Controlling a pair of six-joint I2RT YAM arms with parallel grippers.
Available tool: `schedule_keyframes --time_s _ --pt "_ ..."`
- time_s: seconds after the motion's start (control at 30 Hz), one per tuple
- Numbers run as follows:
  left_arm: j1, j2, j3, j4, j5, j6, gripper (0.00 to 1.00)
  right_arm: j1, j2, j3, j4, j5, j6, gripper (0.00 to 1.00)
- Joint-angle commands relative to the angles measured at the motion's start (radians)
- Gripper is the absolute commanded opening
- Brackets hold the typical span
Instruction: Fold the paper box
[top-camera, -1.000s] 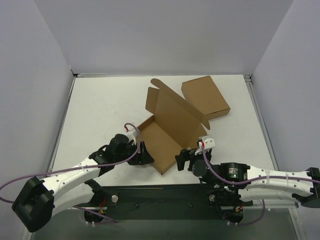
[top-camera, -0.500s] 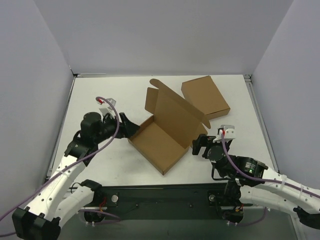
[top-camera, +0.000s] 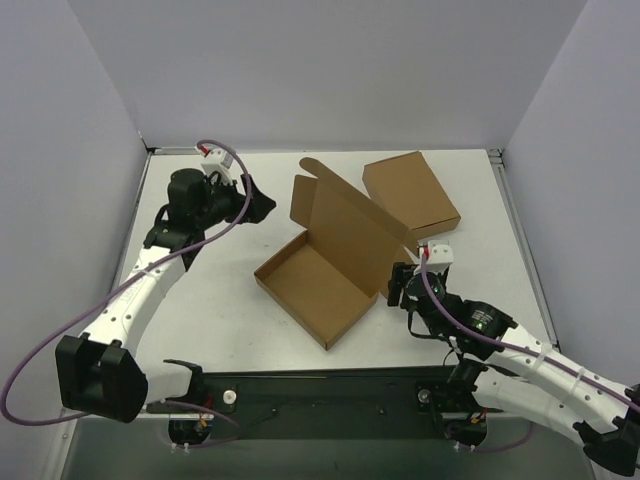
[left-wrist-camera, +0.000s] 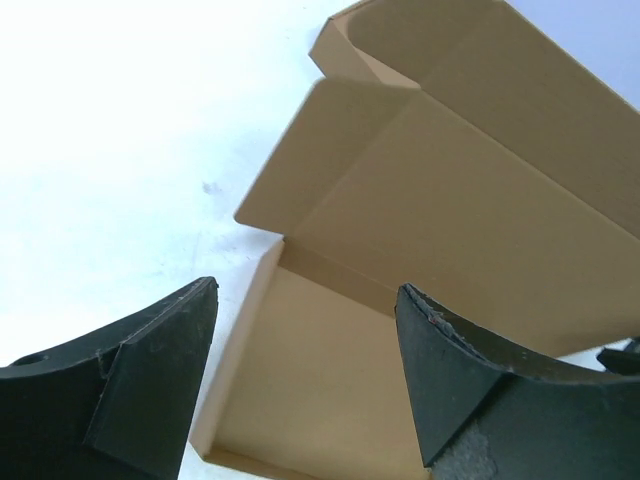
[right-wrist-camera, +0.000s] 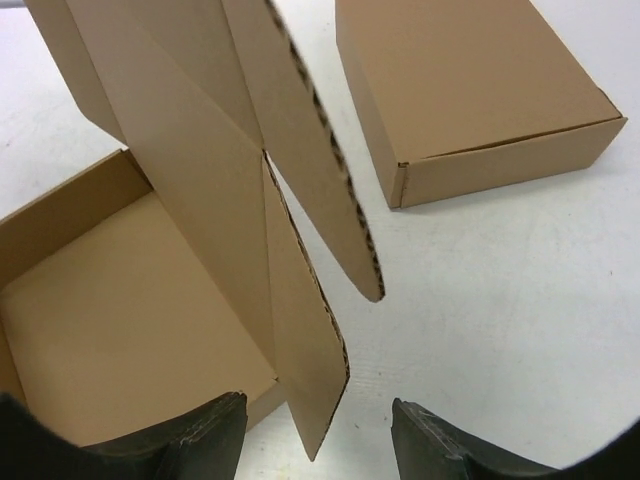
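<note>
Paper box (top-camera: 315, 285) sits half-folded at mid-table, and neither of my arms is holding it.

On my feeds the box has its shallow tray formed on the white table (top-camera: 200, 290), and the lid stands up along the tray's far-right edge with its side flaps loose. My left gripper (top-camera: 262, 205) hovers at the far left, well apart from the box, its jaws spread with nothing between them. My right gripper (top-camera: 398, 287) is just beside the tray's right corner, also spread wide. Its wrist camera shows a lid flap's lower corner between the fingers, clear of both. A closed brown carton (top-camera: 410, 195) rests on the table just behind the lid.
</note>
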Motion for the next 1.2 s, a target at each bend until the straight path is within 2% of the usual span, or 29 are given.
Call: schedule_keyframes --time_s 0.0,0.1,0.13,0.27,0.37,0.4,0.5,0.67,0.83,1.0,1.17 --pt "0.022 0.072 0.089 0.063 0.024 0.063 0.81 -0.048 -0.031 -0.05 0.15 -0.075 -0.169 0.59" --pt "0.027 0.086 0.116 0.035 0.059 0.118 0.81 -0.121 -0.034 -0.063 0.221 -0.18 -0.272 0.54" --pt "0.025 0.088 0.121 0.023 0.062 0.132 0.81 -0.164 -0.032 -0.07 0.239 -0.24 -0.298 0.46" --pt "0.033 0.072 0.078 -0.02 0.053 0.167 0.81 -0.255 -0.017 -0.102 0.355 -0.438 -0.414 0.32" --pt "0.035 0.051 0.012 -0.002 0.115 0.193 0.81 -0.301 0.001 -0.108 0.431 -0.561 -0.465 0.21" --pt "0.035 0.046 -0.005 0.0 0.17 0.21 0.81 -0.307 0.017 -0.108 0.445 -0.572 -0.505 0.2" --pt "0.035 0.028 -0.057 -0.006 0.211 0.225 0.81 -0.318 0.054 -0.116 0.513 -0.625 -0.58 0.19" --pt "0.042 -0.03 -0.115 -0.017 0.231 0.248 0.82 -0.367 0.153 -0.062 0.575 -0.777 -0.659 0.03" --pt "0.048 -0.026 -0.127 -0.022 0.335 0.245 0.82 -0.445 0.303 0.025 0.56 -1.036 -0.682 0.02" --pt "0.065 -0.076 -0.133 -0.031 0.413 0.271 0.82 -0.506 0.408 0.143 0.436 -1.22 -0.723 0.0" --pt "0.169 -0.181 -0.199 0.03 0.381 0.276 0.84 -0.56 0.457 0.208 0.301 -1.369 -0.758 0.0"
